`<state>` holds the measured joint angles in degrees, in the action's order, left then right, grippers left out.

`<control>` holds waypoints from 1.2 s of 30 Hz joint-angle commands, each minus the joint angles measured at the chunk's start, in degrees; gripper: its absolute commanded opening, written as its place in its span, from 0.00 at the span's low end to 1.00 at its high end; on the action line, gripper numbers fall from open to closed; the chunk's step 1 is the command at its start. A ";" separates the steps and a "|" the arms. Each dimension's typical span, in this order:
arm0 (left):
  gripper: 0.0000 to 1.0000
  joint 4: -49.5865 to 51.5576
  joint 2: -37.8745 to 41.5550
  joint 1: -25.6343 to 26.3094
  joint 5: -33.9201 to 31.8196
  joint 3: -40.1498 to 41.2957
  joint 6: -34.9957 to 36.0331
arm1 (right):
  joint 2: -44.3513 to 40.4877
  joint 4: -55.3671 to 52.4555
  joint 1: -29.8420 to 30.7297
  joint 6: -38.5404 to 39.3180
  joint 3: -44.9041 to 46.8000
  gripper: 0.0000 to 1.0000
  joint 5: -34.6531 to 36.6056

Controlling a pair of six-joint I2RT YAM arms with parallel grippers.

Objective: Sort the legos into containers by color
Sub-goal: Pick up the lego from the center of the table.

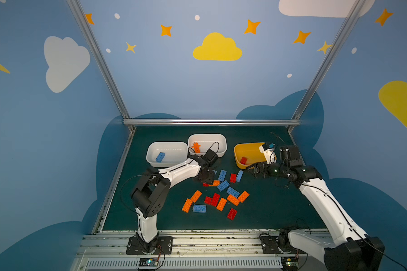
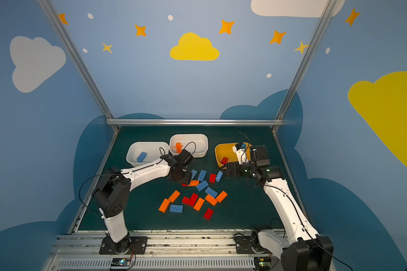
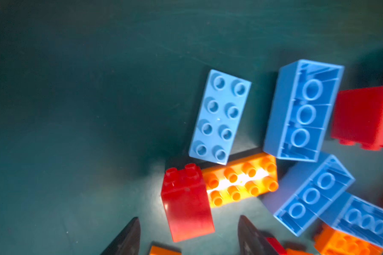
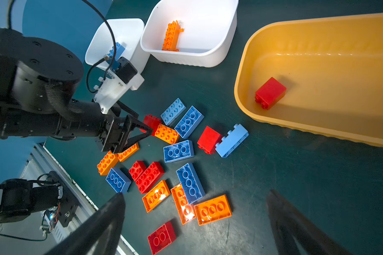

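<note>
Where its fingers (image 3: 128, 240) stand apart, flanking a red brick (image 3: 186, 205) without clasping it, the left gripper (image 3: 189, 218) hangs among the loose legos (image 1: 223, 185) on the green mat (image 1: 150, 211) — the right gripper (image 4: 196, 195) gapes empty beside the yellow tub (image 1: 244, 151), which holds a red piece (image 1: 243, 160); the white tubs (image 1: 172, 150) hold a blue piece (image 1: 160, 156) and an orange piece (image 1: 196, 147).

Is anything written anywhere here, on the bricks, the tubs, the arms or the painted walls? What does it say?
No readable text in any view.
The legos show studs but no legible mark; the containers are unmarked.
The walls carry only painted clouds and stars.
The small circuit board on the front rail: any print is too small to read.
</note>
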<state>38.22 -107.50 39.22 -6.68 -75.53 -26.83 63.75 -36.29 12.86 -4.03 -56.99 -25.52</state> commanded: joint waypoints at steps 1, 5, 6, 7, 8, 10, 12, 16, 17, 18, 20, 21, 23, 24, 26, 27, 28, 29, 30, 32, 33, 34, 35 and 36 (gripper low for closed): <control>0.65 -1.21 -1.70 -0.55 -1.32 -0.57 -1.03 | -0.46 -0.80 0.17 0.43 0.83 0.98 0.40; 0.59 -1.13 -2.44 -0.86 -1.67 -0.46 -1.00 | -0.81 -1.13 0.22 0.73 0.83 0.98 0.73; 0.58 -1.04 -2.53 -0.87 -1.67 -0.33 -0.97 | -0.83 -1.19 0.16 0.81 0.92 0.98 0.82; 0.56 -1.12 -2.71 -1.03 -1.61 -0.04 -1.02 | -0.82 -1.15 0.16 0.85 0.98 0.98 0.82; 0.55 -1.49 -2.87 -1.16 -1.29 0.34 -1.01 | -0.75 -1.08 0.07 0.86 1.07 0.98 0.82; 0.53 -2.33 -2.91 -1.53 -0.30 1.20 -1.14 | -0.64 -0.86 0.15 0.65 1.18 0.98 0.65; 0.49 -2.88 -2.88 -1.76 0.08 1.61 -1.22 | -0.65 -0.58 0.07 0.59 1.27 0.98 0.52; 0.47 -2.80 -3.44 -2.13 0.25 1.31 -0.69 | -0.51 -0.36 0.10 0.54 1.52 0.98 0.52; 0.47 -2.70 -3.78 -2.31 0.42 1.28 -0.63 | -0.44 -0.46 0.13 0.59 1.53 0.98 0.48; 0.47 -2.62 -4.06 -2.39 0.60 1.17 -0.57 | -0.44 -0.41 0.14 0.61 1.53 0.98 0.47; 0.43 -2.65 -4.08 -2.53 0.87 1.26 -0.50 | -0.51 -0.53 0.07 0.76 1.53 0.98 0.56; 0.41 -2.69 -3.96 -2.50 1.03 1.17 -0.41 | -0.61 -0.53 0.01 0.84 1.53 0.98 0.65; 0.39 -2.84 -3.60 -2.83 1.05 1.08 -0.08 | -0.73 -0.43 0.01 0.79 1.69 0.98 0.65; 0.37 -2.80 -3.59 -2.75 1.05 0.85 0.20 | -0.81 -0.37 -0.03 0.78 1.71 0.98 0.64; 0.34 -1.84 -3.85 -2.83 1.14 -0.02 0.50 | -0.84 0.00 -0.06 0.64 1.84 0.98 0.64; 0.32 -1.29 -3.71 -2.84 1.23 -0.49 0.83 | -0.82 -0.10 -0.12 0.63 1.90 0.98 0.64; 0.32 -0.92 -3.23 -2.84 1.23 -0.82 0.93 | -0.90 -0.18 -0.17 0.73 1.88 0.98 0.80; 0.32 -0.60 -2.64 -2.84 1.16 -1.25 1.22 | -0.95 -0.31 -0.27 0.86 1.88 0.98 0.91; 0.33 0.09 -2.01 -2.77 1.14 -2.03 1.42 | -0.98 -0.40 -0.35 0.99 1.80 0.98 1.19; 0.33 1.12 -0.91 -2.84 2.07 -4.02 1.78 | -1.16 -0.53 -0.64 1.25 1.96 0.98 1.93; 0.33 1.49 -0.35 -2.81 3.01 -5.24 1.82 | -1.34 -0.53 -0.94 1.30 2.19 0.98 2.39; 0.33 1.72 0.19 -2.79 4.00 -6.56 1.95 | -1.52 -0.57 -1.23 1.31 2.32 0.98 2.67; 0.34 1.85 0.55 -2.66 4.86 -7.83 1.95 | -1.68 -0.70 -1.60 1.51 2.41 0.98 2.82; 0.33 1.86 0.92 -2.66 6.29 -9.42 2.14 | -1.93 -0.88 -1.92 1.71 2.37 0.98 3.09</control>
<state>38.79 -110.06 36.69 -3.97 -81.06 -25.74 63.20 -36.34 11.68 -3.46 -55.24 -23.73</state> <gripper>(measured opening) 0.336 0.984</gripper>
